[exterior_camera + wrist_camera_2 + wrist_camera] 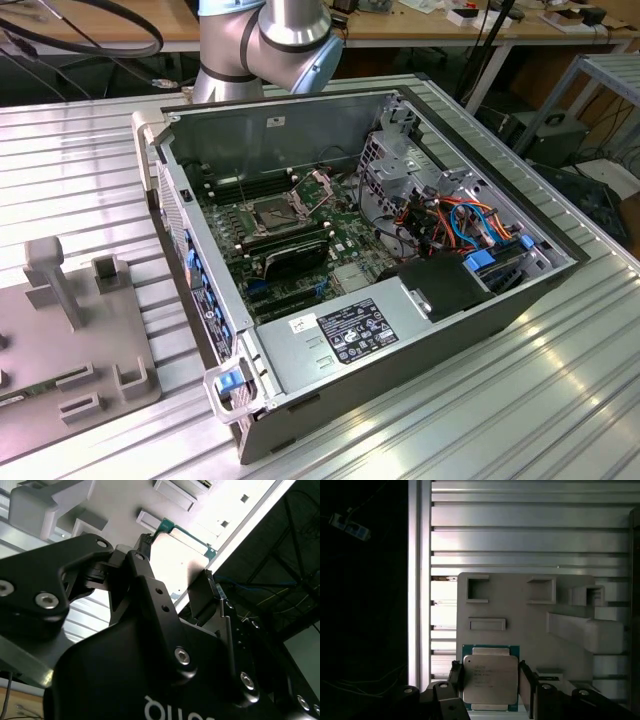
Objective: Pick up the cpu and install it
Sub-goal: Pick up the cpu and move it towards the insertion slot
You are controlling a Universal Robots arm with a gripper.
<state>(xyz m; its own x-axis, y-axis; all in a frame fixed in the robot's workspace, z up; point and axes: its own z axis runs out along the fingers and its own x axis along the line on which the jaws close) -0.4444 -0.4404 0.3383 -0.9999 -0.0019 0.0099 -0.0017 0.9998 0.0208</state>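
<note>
Jaws clamped on cpu, grey fixture beneath

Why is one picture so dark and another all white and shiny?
First wrist view: black shadow beyond the table, while the cpu is evenly lit. Second wrist view: white glare washes out the grey fixture, leaving the tool a dark shape. Exterior view: even light.

Your exterior view looks down at a slant from high up onto the open computer case, with the fixture plate at the exterior view's left. The first wrist view faces straight down, close over the gripper, the cpu it clasps and that plate. The second wrist view peers very near along the gripper at the same cpu and plate.
</note>
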